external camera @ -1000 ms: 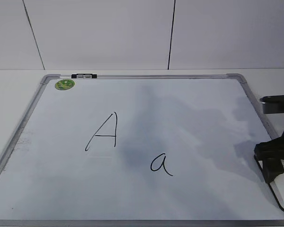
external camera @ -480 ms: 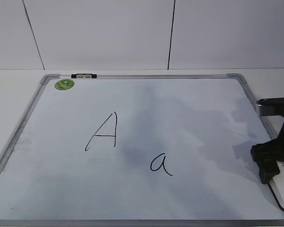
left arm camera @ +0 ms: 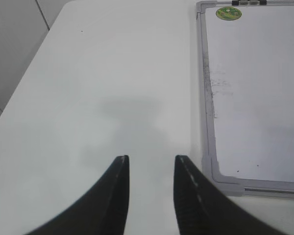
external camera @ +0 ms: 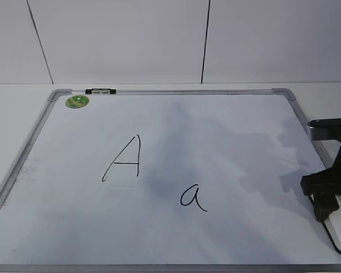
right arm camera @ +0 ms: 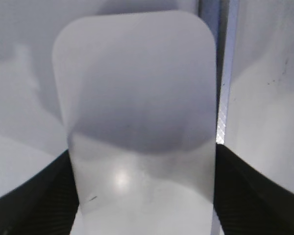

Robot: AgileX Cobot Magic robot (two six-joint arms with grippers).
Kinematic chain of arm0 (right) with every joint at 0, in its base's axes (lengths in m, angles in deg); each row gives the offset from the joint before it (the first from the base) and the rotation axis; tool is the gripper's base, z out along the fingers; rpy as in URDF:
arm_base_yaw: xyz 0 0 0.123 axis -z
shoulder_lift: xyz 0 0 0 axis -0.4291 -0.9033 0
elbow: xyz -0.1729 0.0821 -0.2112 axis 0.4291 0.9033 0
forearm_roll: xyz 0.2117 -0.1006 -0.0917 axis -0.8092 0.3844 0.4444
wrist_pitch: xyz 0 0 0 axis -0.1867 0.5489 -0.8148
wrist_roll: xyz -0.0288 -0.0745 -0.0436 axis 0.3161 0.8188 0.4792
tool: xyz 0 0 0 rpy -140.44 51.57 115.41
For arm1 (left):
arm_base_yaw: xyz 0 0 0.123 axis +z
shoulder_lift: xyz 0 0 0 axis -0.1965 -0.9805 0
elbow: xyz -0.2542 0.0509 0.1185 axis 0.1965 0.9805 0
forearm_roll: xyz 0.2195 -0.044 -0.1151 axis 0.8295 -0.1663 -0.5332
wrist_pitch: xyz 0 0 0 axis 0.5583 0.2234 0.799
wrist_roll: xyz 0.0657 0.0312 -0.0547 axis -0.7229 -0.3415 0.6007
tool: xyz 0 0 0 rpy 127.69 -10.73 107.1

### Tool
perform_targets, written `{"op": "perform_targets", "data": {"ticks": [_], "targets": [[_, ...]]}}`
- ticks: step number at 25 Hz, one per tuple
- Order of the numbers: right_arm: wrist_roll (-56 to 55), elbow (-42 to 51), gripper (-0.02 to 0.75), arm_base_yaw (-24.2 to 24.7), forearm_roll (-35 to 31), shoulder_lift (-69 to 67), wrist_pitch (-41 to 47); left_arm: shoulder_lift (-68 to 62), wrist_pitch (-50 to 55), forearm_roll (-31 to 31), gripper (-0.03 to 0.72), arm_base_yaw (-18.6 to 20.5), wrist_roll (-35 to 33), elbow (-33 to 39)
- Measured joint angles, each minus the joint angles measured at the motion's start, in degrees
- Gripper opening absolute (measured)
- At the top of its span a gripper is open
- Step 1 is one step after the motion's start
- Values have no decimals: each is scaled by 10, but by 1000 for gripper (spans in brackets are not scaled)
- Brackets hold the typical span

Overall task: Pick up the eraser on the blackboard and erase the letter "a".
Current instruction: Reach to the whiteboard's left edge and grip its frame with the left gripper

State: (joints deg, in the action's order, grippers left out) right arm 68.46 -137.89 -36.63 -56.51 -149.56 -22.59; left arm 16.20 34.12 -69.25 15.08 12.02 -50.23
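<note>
The white eraser [right arm camera: 137, 98] fills the right wrist view and lies at the right edge of the blackboard [external camera: 233, 136]. In the exterior view only its white end with a black rim [external camera: 338, 234] shows. My right gripper [external camera: 324, 200] is shut on it, one black finger [right arm camera: 44, 196] against each long side. The small cursive letter "a" [external camera: 193, 198] is at the board's lower middle, well left of the eraser. My left gripper [left arm camera: 151, 164] is open and empty over the bare table, left of the board's corner [left arm camera: 210, 169].
A larger capital "A" [external camera: 124, 159] is written left of the "a". A green round sticker [external camera: 78, 102] and a black clip [external camera: 100, 91] sit at the board's top left. The white table [left arm camera: 112, 73] surrounds the board; a tiled wall stands behind.
My right gripper has closed on the eraser at the board's right edge. The letters and the board have not changed.
</note>
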Motion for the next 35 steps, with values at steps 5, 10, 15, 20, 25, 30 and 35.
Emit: {"op": "perform_targets", "data": {"ticks": [5,10,15,20,25,30,35], "targets": [[0,0,585,0,1,0,0,0,0,0,235,0,0,0],[0,0,575,0,1,0,0,0,0,0,235,0,0,0],[0,0,552,0,2,0,0,0,0,0,235,0,0,0],[0,0,547,0,5,0,0,0,0,0,235,0,0,0],[0,0,546,0,6,0,1,0,0,0,235,0,0,0],[0,-12,546,0,4,0,31,0,0,0,235,0,0,0],[0,-54,546,0,9,20,74,0,0,0,235,0,0,0]]}}
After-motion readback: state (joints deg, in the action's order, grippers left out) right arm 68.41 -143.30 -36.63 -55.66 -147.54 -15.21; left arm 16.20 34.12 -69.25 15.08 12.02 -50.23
